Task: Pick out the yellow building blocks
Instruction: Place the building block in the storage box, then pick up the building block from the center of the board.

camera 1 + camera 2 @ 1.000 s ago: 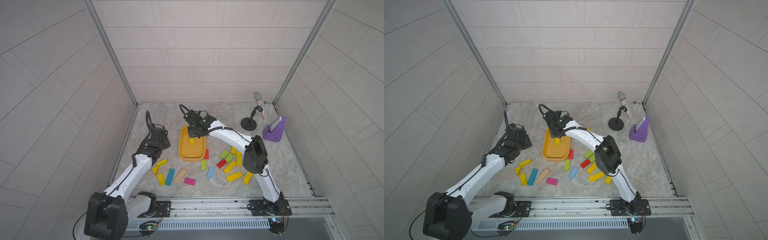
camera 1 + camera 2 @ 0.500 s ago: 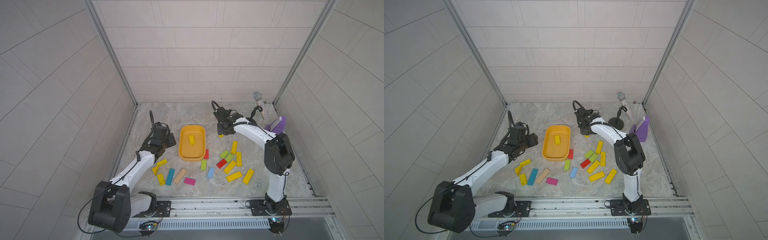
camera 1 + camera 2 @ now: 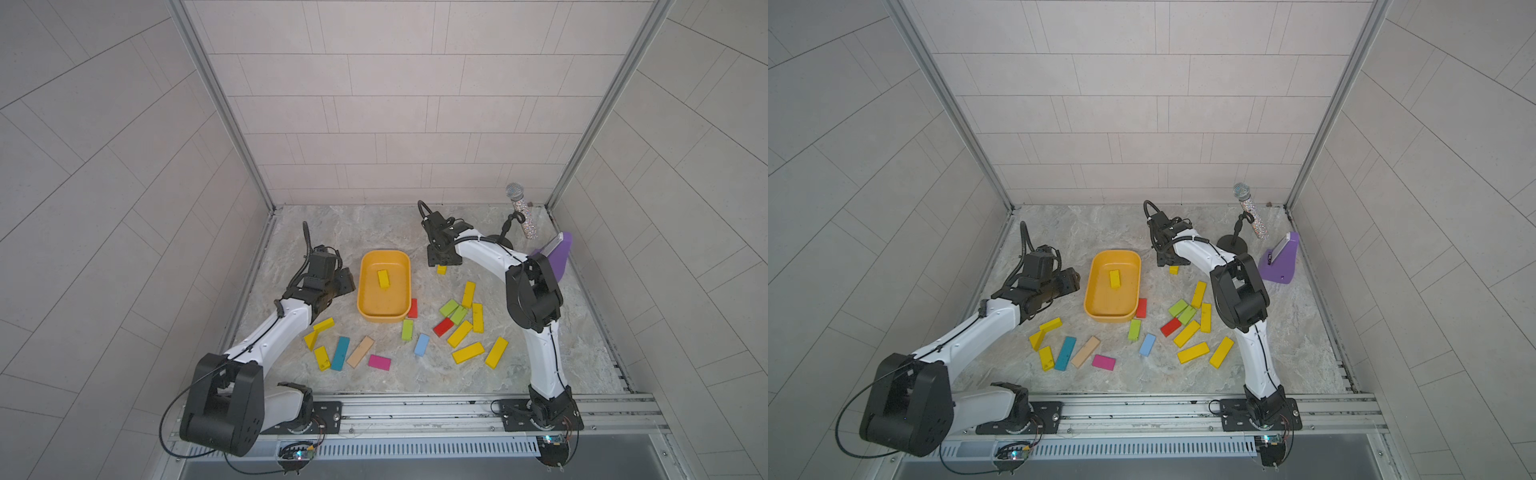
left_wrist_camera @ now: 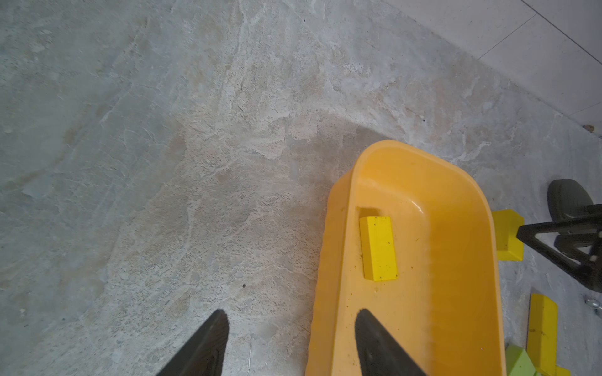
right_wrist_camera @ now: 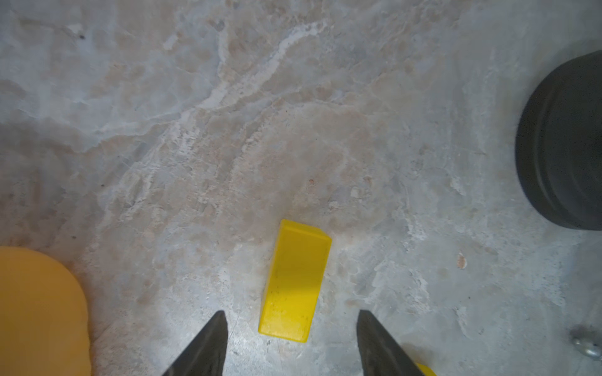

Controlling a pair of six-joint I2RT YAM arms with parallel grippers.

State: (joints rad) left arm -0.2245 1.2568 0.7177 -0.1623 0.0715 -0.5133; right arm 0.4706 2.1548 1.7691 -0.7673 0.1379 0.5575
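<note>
**A:** Widest first: the table, with the orange tub mid-floor and one yellow block lying inside it.

**B:** And the left fingers?

**A:** Spread and empty, hovering just beside the tub. The right fingers are spread too, poised over a lone yellow block that lies flat on the table near the tub.

**B:** So a pick is lining up?

**A:** Looks that way. The next move is to drop, straddle its narrow sides, close, then carry it across. The other yellow building blocks wait scattered among the coloured ones.
</note>
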